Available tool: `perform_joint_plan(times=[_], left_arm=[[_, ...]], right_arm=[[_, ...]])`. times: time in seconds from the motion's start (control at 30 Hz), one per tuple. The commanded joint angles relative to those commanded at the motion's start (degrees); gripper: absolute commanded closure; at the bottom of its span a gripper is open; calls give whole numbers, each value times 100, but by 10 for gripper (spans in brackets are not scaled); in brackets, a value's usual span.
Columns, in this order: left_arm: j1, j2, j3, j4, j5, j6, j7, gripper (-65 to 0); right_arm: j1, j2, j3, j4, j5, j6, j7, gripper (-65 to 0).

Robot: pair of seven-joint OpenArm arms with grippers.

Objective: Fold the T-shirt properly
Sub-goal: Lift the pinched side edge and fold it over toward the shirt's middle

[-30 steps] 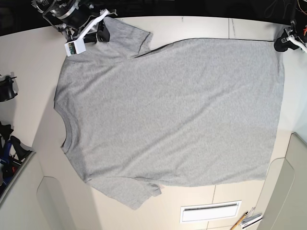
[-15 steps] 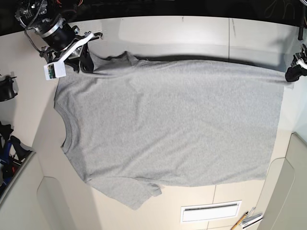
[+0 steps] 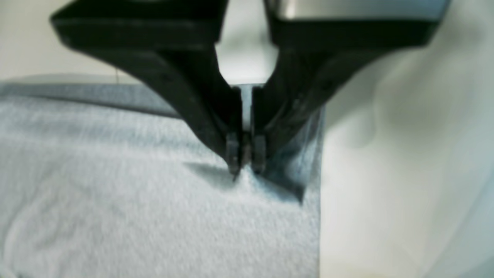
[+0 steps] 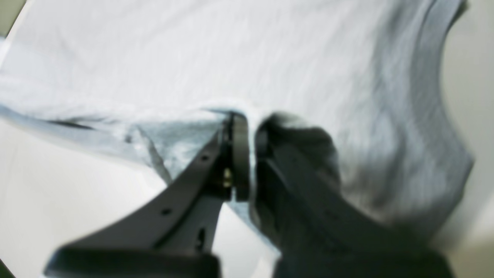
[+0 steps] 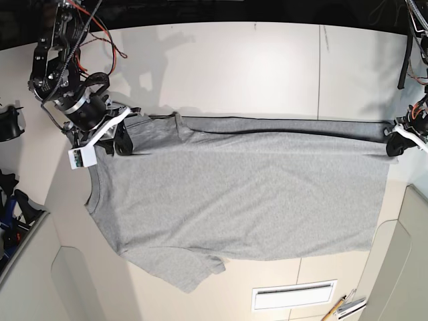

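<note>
Two end effectors (image 3: pixel 246 154) (image 4: pixel 245 154) gripping T-shirt (image 5: pixel 254 194)

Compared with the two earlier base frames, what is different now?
Both the left gripper and the right gripper have moved down the base view, carrying the pinched far edge of the grey T-shirt toward the lower, near side. A darker strip of cloth now shows behind the lifted edge. Neither gripper has visibly let go. The shirt's lower edge and the pale sleeve below it stayed put.
</note>
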Motion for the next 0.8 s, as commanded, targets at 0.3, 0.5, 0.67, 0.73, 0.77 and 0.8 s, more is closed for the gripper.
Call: perform_joint_plan(times=[0.3, 0.5, 0.67, 0.73, 0.77, 0.8], left_arm=[[-564, 11, 0, -835, -4, 0, -140, 0], [-560, 50, 0, -876, -2, 0, -146, -233], [-546, 94, -7, -876, -11, 0, 7, -391], [-546, 96, -120, -874, -140, 0, 262, -391], [-535, 96, -234, -874, -334, 0, 426, -391], [-533, 96, -389, -874, -542, 0, 588, -391]], right_arm=[[1003, -4, 0, -1185, -122, 2, 63, 0], [1003, -4, 0, -1360, -138, -39, 15, -259], [988, -4, 256, -1202, 50, -107, -411, -301], [831, -4, 579, -942, 186, -107, -431, -301], [726, -2, 776, -798, 214, -105, -450, -301], [616, -2, 981, -669, 232, -105, -470, -301]])
